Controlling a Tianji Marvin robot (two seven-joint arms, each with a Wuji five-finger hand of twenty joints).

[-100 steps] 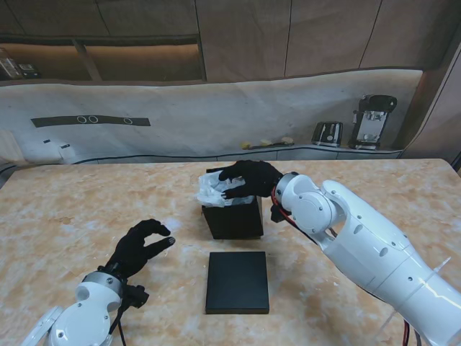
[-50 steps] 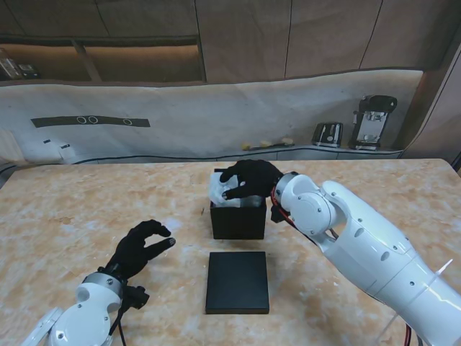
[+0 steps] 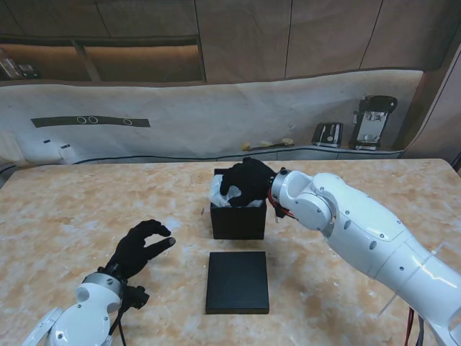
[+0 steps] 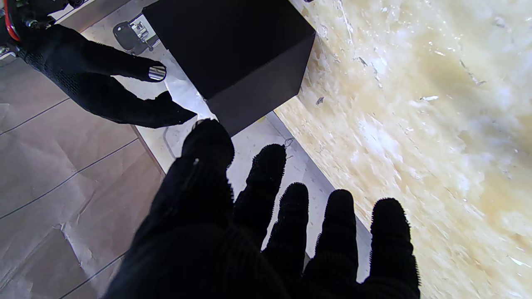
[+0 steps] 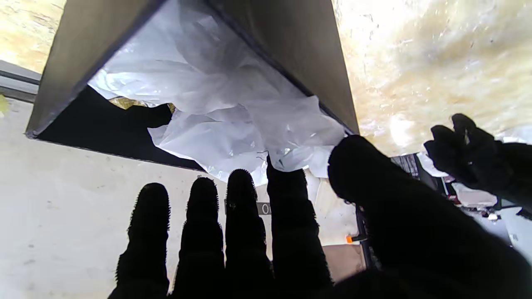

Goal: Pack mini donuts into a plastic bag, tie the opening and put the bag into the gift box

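On the marbled beige surface (image 3: pixel 72 209) stands an open black square gift box (image 3: pixel 237 221), and a crumpled white translucent plastic bag (image 3: pixel 217 193) sits inside it, bulging a little over the rim on the left side. The right wrist view looks into the box (image 5: pixel 299 45) and shows the bag (image 5: pixel 232 112) filling most of the interior, with a small patch of something yellowish just visible at its edge; whether that is a donut is too unclear to say.

The right hand (image 3: pixel 246 182), in a black knit glove, is over the top of the box with its palm down on the bag. In the right wrist view its fingers (image 5: pixel 243 216) are stretched out nearly straight and side by side, the thumb apart from them, and the fingertips touch the bag's upper folds. They press on the plastic rather than pinch it; nothing is clamped between them.

The left hand (image 3: pixel 140 246), also gloved in black, rests low over the surface on the left, nearer to me than the box and well apart from it. Its fingers (image 4: pixel 338 232) are spread and loosely curled, holding nothing.

A flat black square lid (image 3: pixel 238 281) lies on the surface just nearer to me than the box, apart from both hands.
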